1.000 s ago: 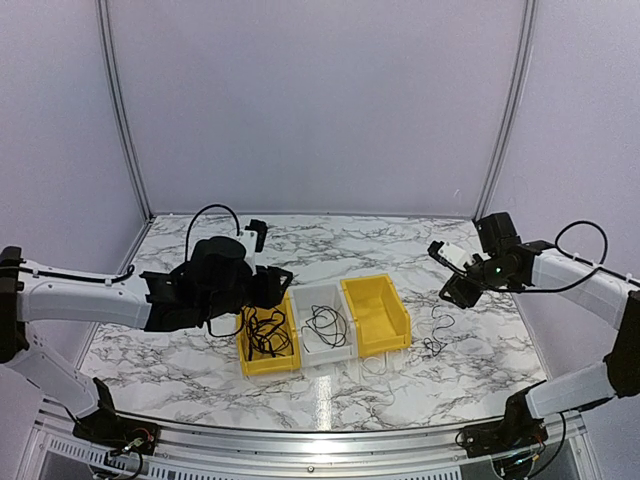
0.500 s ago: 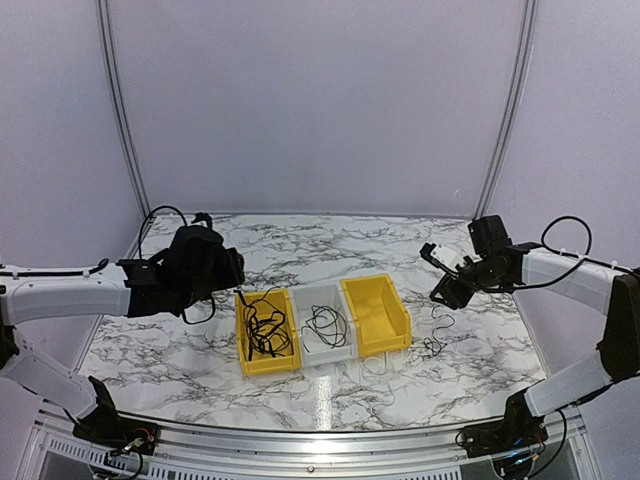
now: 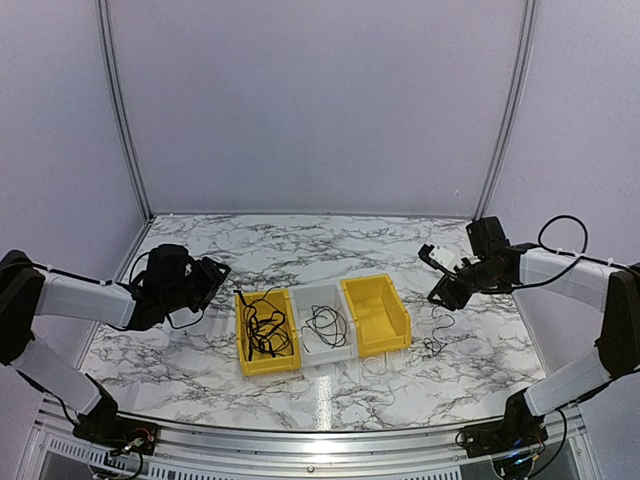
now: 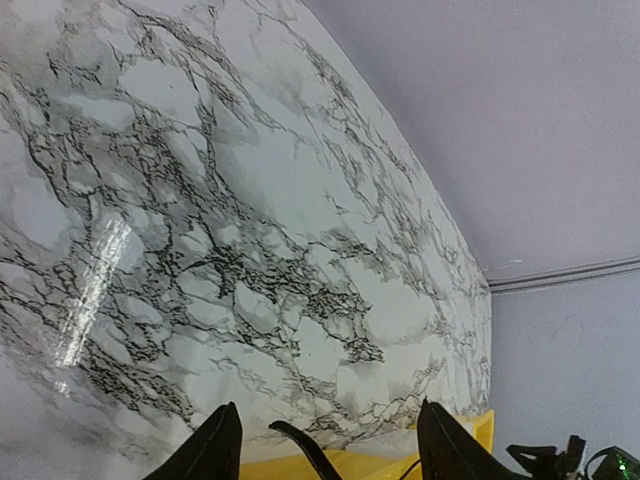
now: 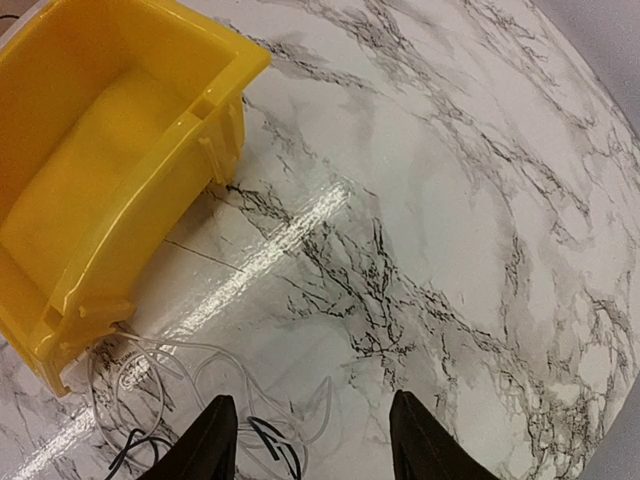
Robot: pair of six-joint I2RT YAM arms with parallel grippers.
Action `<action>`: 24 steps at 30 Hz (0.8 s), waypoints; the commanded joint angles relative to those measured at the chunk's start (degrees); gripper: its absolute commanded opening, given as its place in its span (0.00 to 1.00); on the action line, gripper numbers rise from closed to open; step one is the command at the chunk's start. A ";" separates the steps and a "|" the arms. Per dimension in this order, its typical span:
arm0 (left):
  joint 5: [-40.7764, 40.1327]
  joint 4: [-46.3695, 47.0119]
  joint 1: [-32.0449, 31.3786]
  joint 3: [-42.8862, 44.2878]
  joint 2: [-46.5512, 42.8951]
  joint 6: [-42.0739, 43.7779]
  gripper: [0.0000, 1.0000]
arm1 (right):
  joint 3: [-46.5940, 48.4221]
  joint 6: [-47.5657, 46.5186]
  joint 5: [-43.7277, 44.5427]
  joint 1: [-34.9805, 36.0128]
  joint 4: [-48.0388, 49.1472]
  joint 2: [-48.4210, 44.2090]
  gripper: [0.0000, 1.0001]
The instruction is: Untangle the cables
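The left jaws are hovering over the desk (image 3: 170, 350), left of the left yellow bin (image 3: 270, 365), standing wide apart and gripping nothing. A black tangle of cables (image 3: 262, 325) is lying in that bin, and a black coil (image 3: 323, 325) is resting in the white bin (image 3: 330, 355). Past the right yellow bin (image 3: 375, 310), the right jaws are hanging spread and empty above a thin black cable (image 5: 130, 350) lying loose on the desk.

Three bins (image 3: 328, 356) and loose cables (image 3: 432, 347) crowd the table's (image 3: 330, 245) middle and right; marble behind lies open.
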 commanded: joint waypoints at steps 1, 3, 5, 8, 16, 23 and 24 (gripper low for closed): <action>8.64 15.16 2.10 -1.24 4.68 -7.59 0.59 | -0.37 0.56 0.05 -0.40 0.49 -0.36 0.52; 9.43 16.95 2.24 -1.05 6.81 -8.91 0.57 | -0.37 0.77 0.05 -0.40 0.44 -0.28 0.51; 9.01 17.67 2.28 -1.05 7.77 -10.02 0.56 | -0.30 0.93 -0.02 -0.40 0.42 -0.31 0.52; 8.43 18.09 2.37 -1.31 8.65 -10.79 0.54 | -0.23 1.04 -0.13 -0.40 0.38 -0.28 0.52; 7.48 18.52 2.37 -2.38 11.02 -11.44 0.52 | -0.45 1.39 -0.55 -0.43 0.56 0.07 0.51; 8.04 20.42 2.37 -1.73 14.70 -11.37 0.51 | -0.29 1.49 -0.99 -0.39 0.25 0.25 0.51; 8.64 21.34 2.36 -1.62 15.60 -11.46 0.48 | -0.32 1.48 -1.00 -0.41 0.25 0.25 0.51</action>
